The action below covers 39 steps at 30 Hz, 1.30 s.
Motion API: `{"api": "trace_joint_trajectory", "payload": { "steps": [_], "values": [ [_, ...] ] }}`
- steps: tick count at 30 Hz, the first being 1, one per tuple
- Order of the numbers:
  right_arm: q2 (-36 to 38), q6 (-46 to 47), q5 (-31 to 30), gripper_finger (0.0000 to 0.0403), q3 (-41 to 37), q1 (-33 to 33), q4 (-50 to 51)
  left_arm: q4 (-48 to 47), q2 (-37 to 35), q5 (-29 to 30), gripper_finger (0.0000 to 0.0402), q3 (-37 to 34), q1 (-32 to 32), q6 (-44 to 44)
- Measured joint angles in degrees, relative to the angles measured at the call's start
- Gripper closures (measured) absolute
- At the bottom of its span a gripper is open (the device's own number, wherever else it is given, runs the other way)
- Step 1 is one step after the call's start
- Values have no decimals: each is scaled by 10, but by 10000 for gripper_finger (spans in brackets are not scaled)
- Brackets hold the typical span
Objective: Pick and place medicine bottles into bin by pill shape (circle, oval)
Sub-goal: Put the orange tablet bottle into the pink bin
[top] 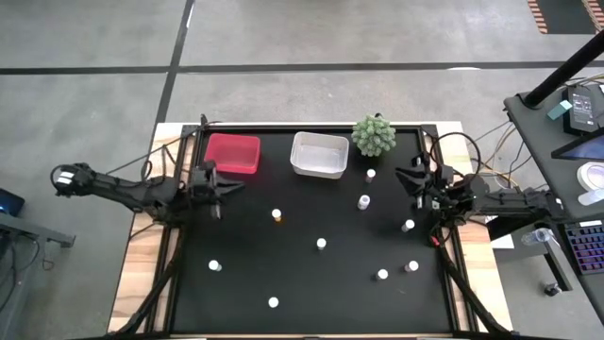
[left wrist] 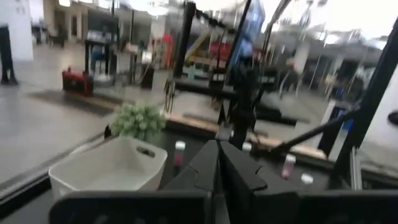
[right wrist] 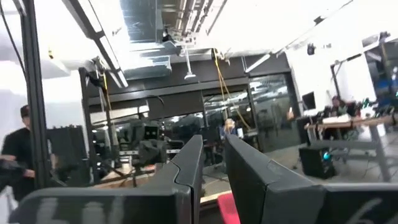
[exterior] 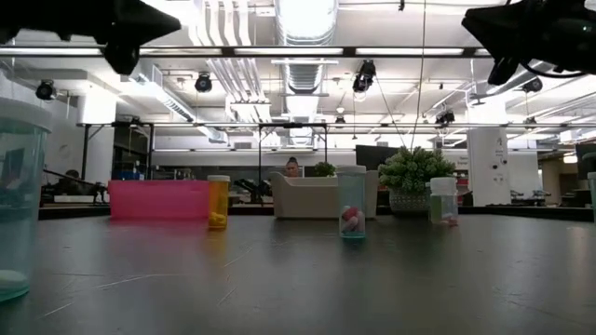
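Several tiny white-capped medicine bottles stand upright on the black table top: an amber one (top: 277, 215) (exterior: 218, 202), one mid-table (top: 322, 244), and others on the right side (top: 364, 201) (top: 408, 226) and near the front (top: 273, 303). A clear bottle holding pink pills (exterior: 352, 205) also shows in the low view. My left gripper (top: 234, 182) (left wrist: 219, 149) is shut and empty, raised above the table at the left, beside the red bin. My right gripper (top: 404, 174) (right wrist: 213, 149) is open and empty, raised at the right edge.
A red bin (top: 233, 153) and a white bin (top: 319, 155) stand side by side at the far edge. A green spiky plant (top: 375, 135) stands to the right of the white bin. A black frame (top: 444, 236) borders the table. A person shows in the room behind (right wrist: 15, 155).
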<state>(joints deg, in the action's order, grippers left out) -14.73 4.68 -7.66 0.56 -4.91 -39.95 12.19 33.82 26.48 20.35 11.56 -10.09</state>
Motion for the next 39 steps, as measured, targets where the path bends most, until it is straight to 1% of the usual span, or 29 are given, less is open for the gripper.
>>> {"api": "trace_joint_trajectory", "payload": {
  "steps": [7, 10, 13, 15, 18, 21, 25, 28, 36, 39],
  "values": [
    [0, -27, 0, 342, 0, 0, 8, -199, 147, -9, 402, 142, -19, -20],
    [-1, -29, 0, 342, 0, 0, 9, -291, 214, -45, 402, 205, -36, -44],
    [1, -49, 0, 342, 0, 0, -1, -386, 283, -95, 402, 265, -54, -47],
    [0, -65, 0, 342, 2, 0, -9, -431, 329, -126, 402, 299, -61, -46],
    [-1, -69, 0, 342, 6, 0, -6, -483, 381, -142, 402, 348, -67, -46],
    [0, -80, 0, 342, 7, 0, 1, -517, 430, -151, 402, 381, -68, -40],
    [-1, -99, 0, 342, 7, 0, 8, -517, 478, -180, 393, 410, -70, -19],
    [0, -98, 0, 342, 8, 0, 7, -519, 505, -184, 360, 417, -74, -14],
    [0, -99, 0, 342, 9, 0, 8, -519, 543, -183, 219, 417, -84, -16],
    [0, -99, 0, 342, 9, 0, 7, -517, 555, -182, 182, 416, -84, -15]
  ]
}}
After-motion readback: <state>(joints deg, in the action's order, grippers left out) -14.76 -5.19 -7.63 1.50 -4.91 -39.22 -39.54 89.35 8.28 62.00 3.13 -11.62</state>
